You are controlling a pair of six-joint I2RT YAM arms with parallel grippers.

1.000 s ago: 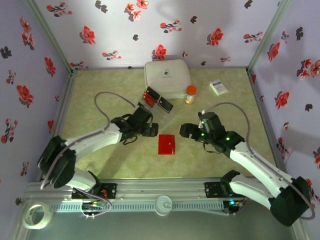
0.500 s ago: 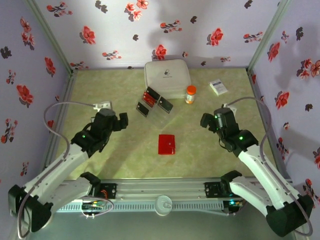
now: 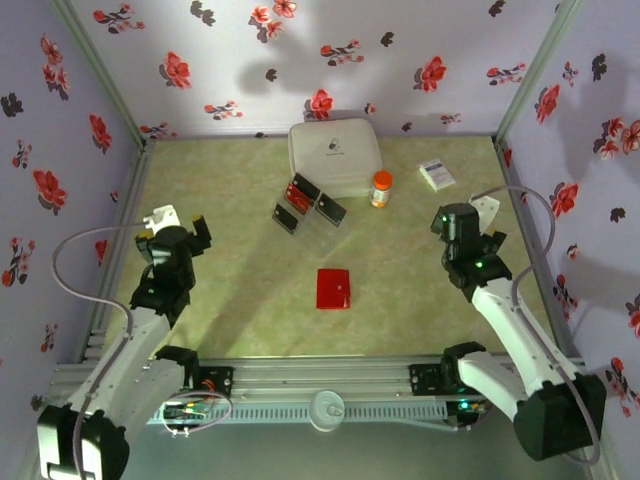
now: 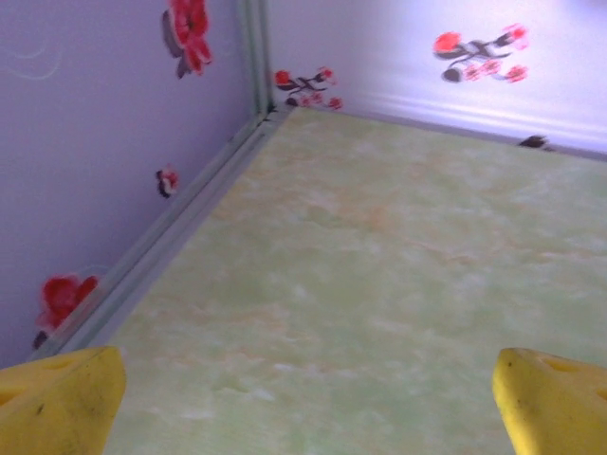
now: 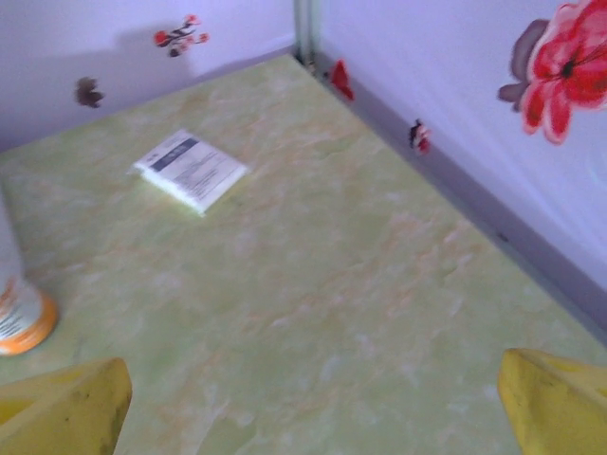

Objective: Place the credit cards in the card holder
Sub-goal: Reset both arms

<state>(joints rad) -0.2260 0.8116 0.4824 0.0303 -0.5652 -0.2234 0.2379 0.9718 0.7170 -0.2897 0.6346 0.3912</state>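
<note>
One card holder (image 3: pixel 333 288), red and closed flat, lies alone at the centre of the frame on the green bench (image 3: pixel 240 300). Up and to the left of it is a cluster of three black cards (image 3: pixel 285 218). One red credit card (image 3: pixel 295 191) shows against the upper black card.

Behind the cards stands one white lidded box (image 3: pixel 333 157) with a small dark mark on its lid, too small to read. Just right of it is one orange-capped bottle (image 3: pixel 381 187), and further right one white printed box (image 3: pixel 436 175) whose dark lines of print are not legible. One tape roll (image 3: pixel 75 430) sits at the lower left, off the bench.

A second ago both tools stood close beside the card holder. Now the left tool (image 3: pixel 175 232) has drawn back to the left edge and the right tool (image 3: pixel 468 225) to the right edge. The card holder and cards lie as before. Each tool has its yellow fingertips (image 4: pixel 62 398) spread wide apart with only bare bench between them.
</note>
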